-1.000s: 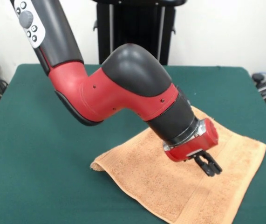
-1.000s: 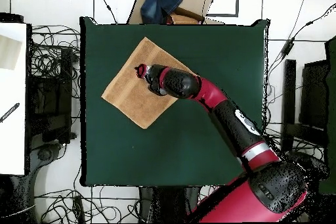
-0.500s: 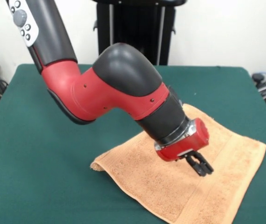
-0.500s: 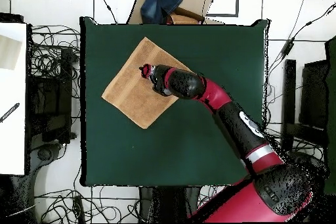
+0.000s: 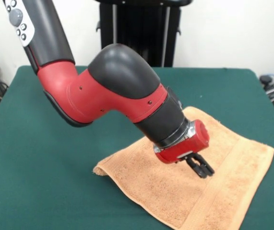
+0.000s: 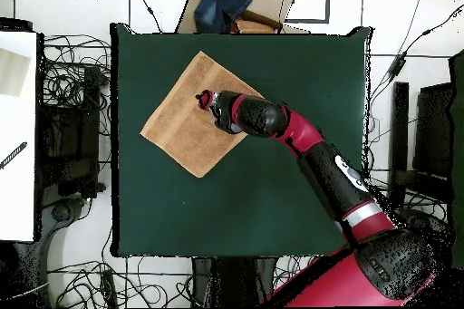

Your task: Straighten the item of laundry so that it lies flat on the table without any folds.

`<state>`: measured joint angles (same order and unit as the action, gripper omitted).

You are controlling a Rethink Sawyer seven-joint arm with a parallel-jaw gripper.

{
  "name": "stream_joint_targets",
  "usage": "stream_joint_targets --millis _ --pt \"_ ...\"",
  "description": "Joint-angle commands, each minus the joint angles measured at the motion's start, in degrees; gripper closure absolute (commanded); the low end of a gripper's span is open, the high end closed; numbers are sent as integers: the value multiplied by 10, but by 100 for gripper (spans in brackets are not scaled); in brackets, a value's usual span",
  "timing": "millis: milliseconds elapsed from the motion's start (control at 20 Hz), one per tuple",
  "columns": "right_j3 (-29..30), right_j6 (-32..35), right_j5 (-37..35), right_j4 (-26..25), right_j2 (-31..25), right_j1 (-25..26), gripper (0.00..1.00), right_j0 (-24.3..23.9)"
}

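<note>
Green table (image 5: 41, 158) | towel (image 5: 175, 191) spread beneath gripper (image 5: 200, 168) | gripper seemingly closed, empty, just above cloth

Dark green table (image 5: 41, 158) is filling most of front view, felt-like top lying bare on near left and across far side. Peach-orange towel (image 5: 160, 187) is lying directly on it, sitting toward near right, turned diagonally to table edges. Towel is resting mostly flat; left corner is lifting slightly off green top in small curl. Woven band stripe is running close to near right hem. In overhead view, towel (image 6: 177, 124) is lying in upper left part of table (image 6: 272, 206), well inside edges.
</note>
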<state>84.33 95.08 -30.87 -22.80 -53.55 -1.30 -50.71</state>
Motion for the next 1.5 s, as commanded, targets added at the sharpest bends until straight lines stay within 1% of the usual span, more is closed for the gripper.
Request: stream_joint_targets --millis 50,450,550,700,800,950,1100,1300,1500 --pt "4 -92 -60 -25 31 -5 100 -6" --pt "-7 -102 -51 -34 34 15 100 -7" --pt "-21 -113 -48 -37 36 32 100 -3" --pt "-63 -147 -37 -50 41 80 100 3" --pt "-80 -159 -22 -64 44 95 100 8" --pt "-89 -149 -4 -88 54 91 100 17" --pt "-93 -137 -3 -103 56 90 100 21" --pt "-92 -119 0 -111 63 81 100 28" --pt "-76 -90 9 -116 74 58 100 40"
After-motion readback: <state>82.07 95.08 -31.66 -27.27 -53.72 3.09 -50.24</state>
